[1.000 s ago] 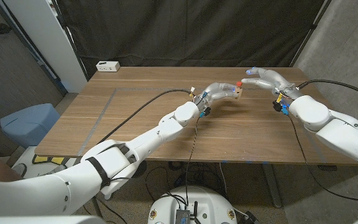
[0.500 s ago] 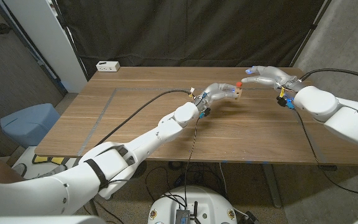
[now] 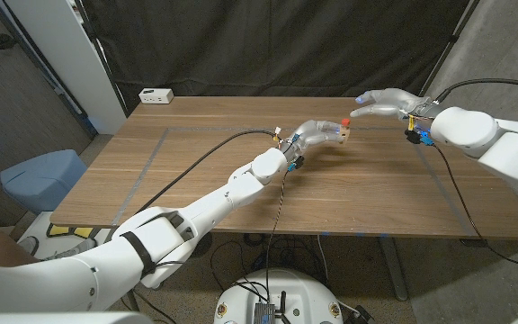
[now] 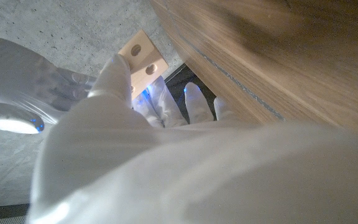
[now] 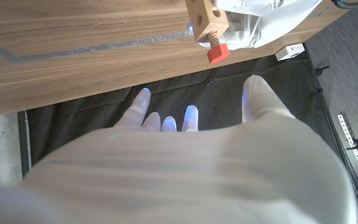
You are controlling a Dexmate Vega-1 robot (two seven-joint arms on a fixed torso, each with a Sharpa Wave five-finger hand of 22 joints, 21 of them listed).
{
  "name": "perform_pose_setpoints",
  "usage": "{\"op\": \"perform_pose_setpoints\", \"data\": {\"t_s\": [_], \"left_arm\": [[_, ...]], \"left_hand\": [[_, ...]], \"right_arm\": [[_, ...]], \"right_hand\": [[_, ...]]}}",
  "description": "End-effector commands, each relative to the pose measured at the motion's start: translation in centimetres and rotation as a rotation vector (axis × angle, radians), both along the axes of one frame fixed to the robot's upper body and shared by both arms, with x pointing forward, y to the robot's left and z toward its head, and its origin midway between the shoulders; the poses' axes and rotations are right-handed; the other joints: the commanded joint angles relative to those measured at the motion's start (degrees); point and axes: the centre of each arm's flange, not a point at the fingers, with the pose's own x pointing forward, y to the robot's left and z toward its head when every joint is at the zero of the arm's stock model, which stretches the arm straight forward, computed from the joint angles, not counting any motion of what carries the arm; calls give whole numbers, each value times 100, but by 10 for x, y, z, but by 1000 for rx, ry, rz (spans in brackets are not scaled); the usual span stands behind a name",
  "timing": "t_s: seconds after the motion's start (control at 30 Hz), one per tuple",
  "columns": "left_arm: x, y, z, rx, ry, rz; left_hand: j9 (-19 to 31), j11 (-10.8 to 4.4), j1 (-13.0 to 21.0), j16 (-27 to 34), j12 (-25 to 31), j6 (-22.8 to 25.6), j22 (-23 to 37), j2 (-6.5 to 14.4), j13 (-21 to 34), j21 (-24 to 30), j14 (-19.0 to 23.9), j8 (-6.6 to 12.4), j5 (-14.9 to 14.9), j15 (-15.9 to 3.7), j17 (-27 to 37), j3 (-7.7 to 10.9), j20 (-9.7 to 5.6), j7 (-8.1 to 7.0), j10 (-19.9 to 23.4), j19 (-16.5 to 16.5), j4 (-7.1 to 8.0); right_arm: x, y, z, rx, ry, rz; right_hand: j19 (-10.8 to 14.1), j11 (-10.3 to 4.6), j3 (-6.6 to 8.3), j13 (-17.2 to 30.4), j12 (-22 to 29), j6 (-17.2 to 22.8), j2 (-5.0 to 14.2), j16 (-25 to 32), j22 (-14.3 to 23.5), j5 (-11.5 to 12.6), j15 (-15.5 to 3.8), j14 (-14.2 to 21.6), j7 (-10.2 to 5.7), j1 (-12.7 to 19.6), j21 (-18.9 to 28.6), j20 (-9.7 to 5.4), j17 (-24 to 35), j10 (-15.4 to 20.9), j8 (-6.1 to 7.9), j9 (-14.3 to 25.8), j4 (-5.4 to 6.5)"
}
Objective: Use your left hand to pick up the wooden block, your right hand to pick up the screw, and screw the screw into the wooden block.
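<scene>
Left hand (image 3: 315,135) holds the wooden block (image 3: 341,134) lifted above the counter (image 3: 196,171), around the far middle of it. Fingers (image 4: 114,74) wrap the block's lower part; in the left wrist view the block's free end with two holes sticks out past them. The screw (image 3: 345,121) with its red head is already seated in the block: right wrist view shows threaded shank entering the block face, red head standing proud, so it is not driven fully home.

Right hand (image 3: 387,103) sits just beside the block on the robot's right, apart from it, not touching the screw. Its fingers (image 5: 190,117) are spread apart and hold nothing.

Judged stage: screw started, more turns likely needed, right hand between grips.

Risks from here:
- Screw looks only partly threaded; a sideways nudge from the approaching right fingers could tilt it or knock it out, dropping it to the counter.
- Block is held by one end only; twisting force on the screw head could rotate the block in the left hand's grip or pull it loose.
- Red head is small; fingers could slip off it and spin without turning it.
- Both hands close together, so fingers could collide.

White box (image 3: 156,95) sits at the far left corner of the counter, well apart.
</scene>
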Motion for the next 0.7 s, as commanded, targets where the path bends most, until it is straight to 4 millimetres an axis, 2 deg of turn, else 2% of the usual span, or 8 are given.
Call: {"op": "perform_pose_setpoints", "data": {"t_s": [0.03,0.33,0.7], "left_arm": [[0,2,-1,-3,4,0],[0,3,-3,-3,8,2],[0,3,-3,-3,7,6]], "left_hand": [[31,-1,16,-18,34,528,31,48,374,-19,41,56,21,-374,22,19,26,42,71,-16,32],[31,-1,12,-17,27,527,30,51,378,-19,47,54,21,-378,23,18,24,45,66,-17,35],[31,-1,17,-20,21,525,31,54,383,-18,45,51,22,-375,23,19,22,44,67,-14,33]], "right_arm": [[-8,9,31,-135,63,-50],[-7,16,45,-202,110,-59],[-7,28,64,-302,193,-94]], "right_hand": [[-6,21,60,15,11,-1,48,-30,24,23,70,-67,-46,62,3,103,8,-40,-32,-6,-15],[-92,22,94,13,-11,-65,63,-45,24,20,152,-192,-67,131,2,241,5,-155,-118,-12,-34],[-138,1,138,11,-35,-123,100,-33,24,19,228,-245,-67,207,14,282,4,-307,-198,-14,-44]]}}
